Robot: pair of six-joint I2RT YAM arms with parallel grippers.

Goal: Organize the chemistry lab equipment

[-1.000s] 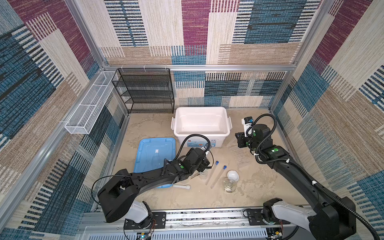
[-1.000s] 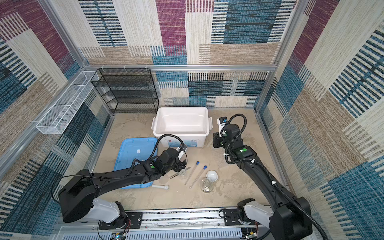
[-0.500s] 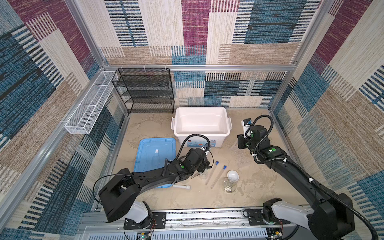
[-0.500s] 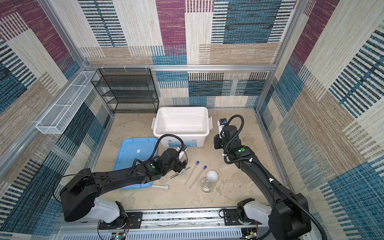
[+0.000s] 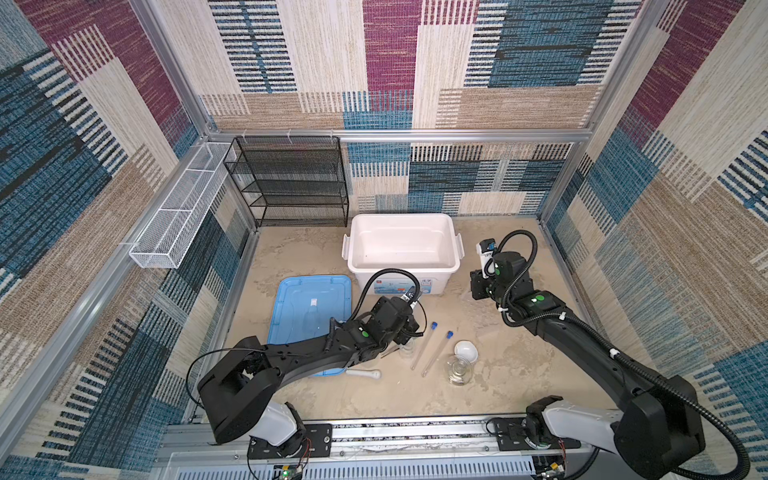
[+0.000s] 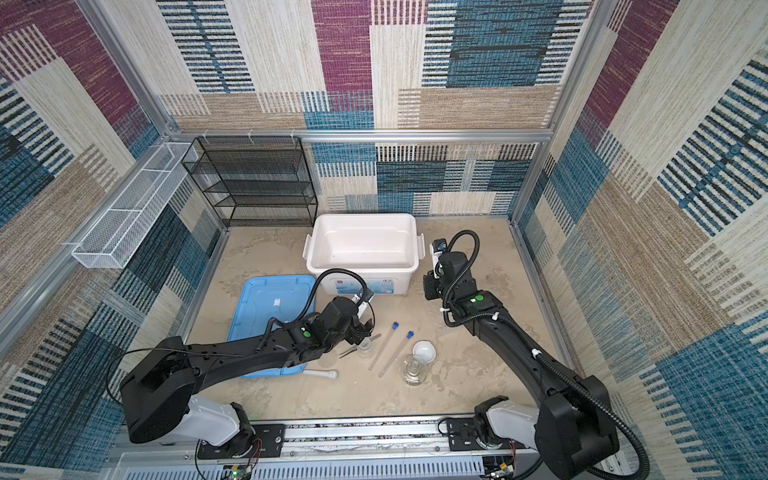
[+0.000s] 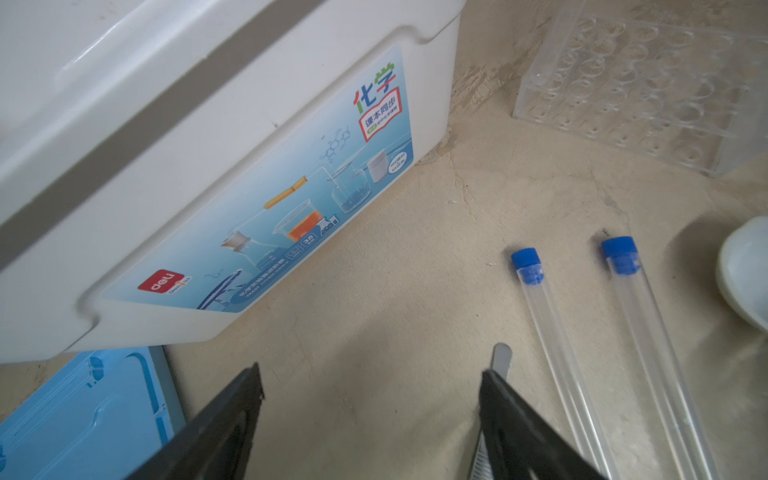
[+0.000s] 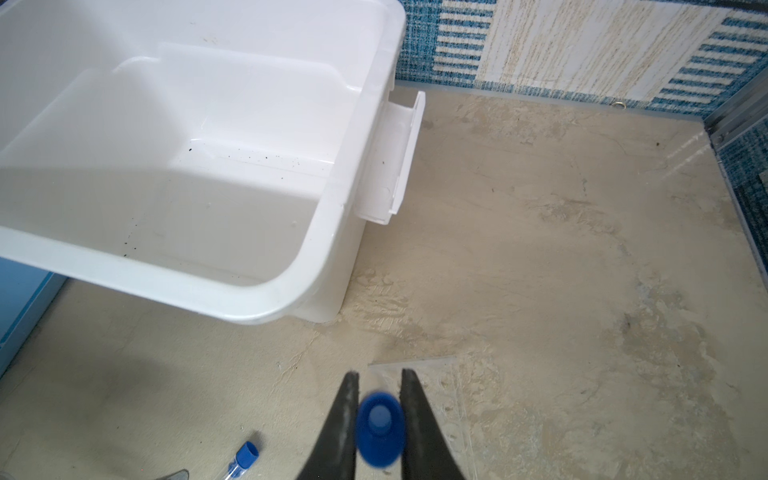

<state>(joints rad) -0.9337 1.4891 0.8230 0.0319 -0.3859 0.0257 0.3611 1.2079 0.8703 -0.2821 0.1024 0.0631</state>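
My right gripper [image 8: 380, 374] is shut on a blue-capped test tube [image 8: 380, 428], seen cap-on, held over a clear plastic tube rack [image 8: 440, 386] to the right of the bin. Two more test tubes [image 5: 423, 345] [image 5: 437, 352] lie side by side on the table. Beside them are a white bowl [image 5: 466, 350], a glass flask [image 5: 459, 370], a small flask [image 5: 407, 350], metal tweezers [image 7: 500, 360] and a white pestle [image 5: 363, 373]. My left gripper [image 7: 370, 370] hangs open above bare table, one finger over the tweezers. In a top view the right gripper [image 5: 478, 286] hides the tube.
The open white bin [image 5: 401, 217] stands at the back middle, its blue lid [image 5: 307, 307] flat to its left with a clear glass piece on it. A black wire rack [image 5: 291, 183] lines the back wall. A white mesh basket [image 5: 178, 212] hangs on the left wall.
My right gripper has shifted slightly left and toward the front with the tube still in it. The left arm has barely moved and stays open.
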